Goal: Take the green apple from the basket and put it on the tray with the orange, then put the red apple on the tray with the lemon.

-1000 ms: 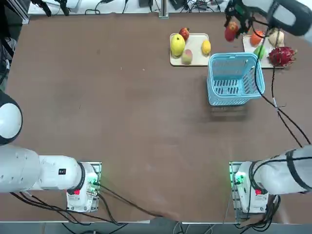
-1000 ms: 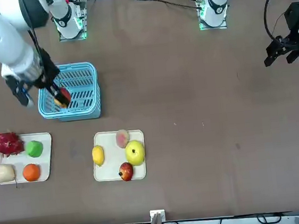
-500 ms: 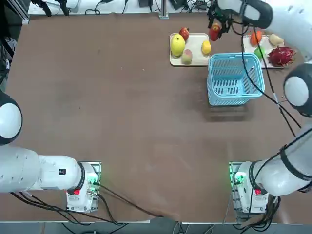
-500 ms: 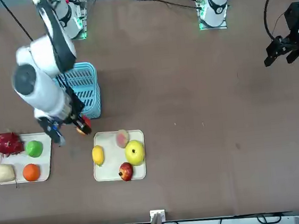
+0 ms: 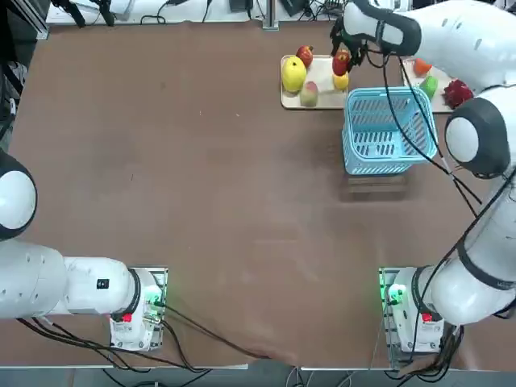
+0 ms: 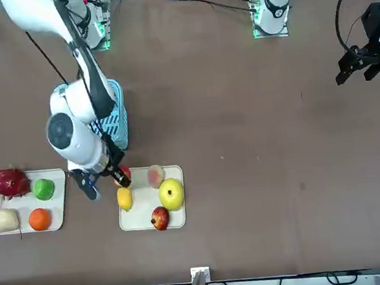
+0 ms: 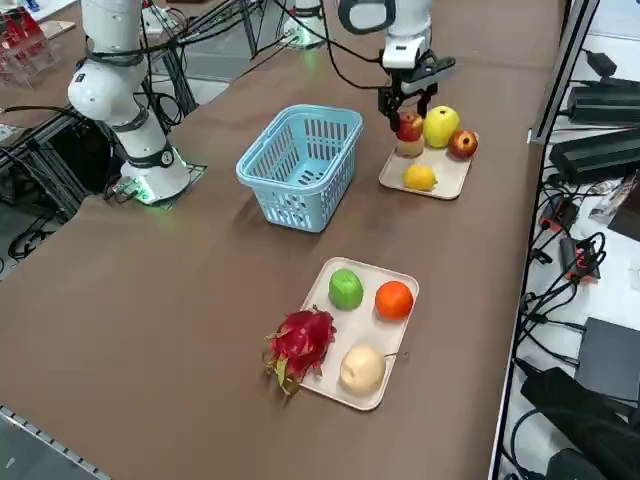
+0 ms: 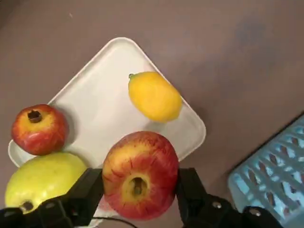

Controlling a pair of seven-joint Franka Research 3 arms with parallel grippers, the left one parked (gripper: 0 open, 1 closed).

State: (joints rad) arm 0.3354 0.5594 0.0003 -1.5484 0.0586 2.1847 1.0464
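Since the earlier frames we have carried the red apple [image 8: 140, 175] away from the basket [image 5: 385, 129] and across to the tray with the lemon [image 8: 102, 102]; it now hangs above that tray, between the lemon [image 8: 154, 95] and the dull green-pink fruit [image 5: 309, 94]. The right gripper [image 8: 138, 199] has its jaws clamped on the apple's two sides. The green apple [image 7: 345, 288] already lies on the tray with the orange [image 7: 398, 275], next to the orange [image 7: 394, 299].

To finish well, we judge we should lower straight down onto the bare patch just to the left of the lemon, keeping clear of the pomegranate [image 8: 39, 129] and the big yellow-green fruit [image 8: 45, 178], and open only once the apple rests on the tray, so it does not roll off.
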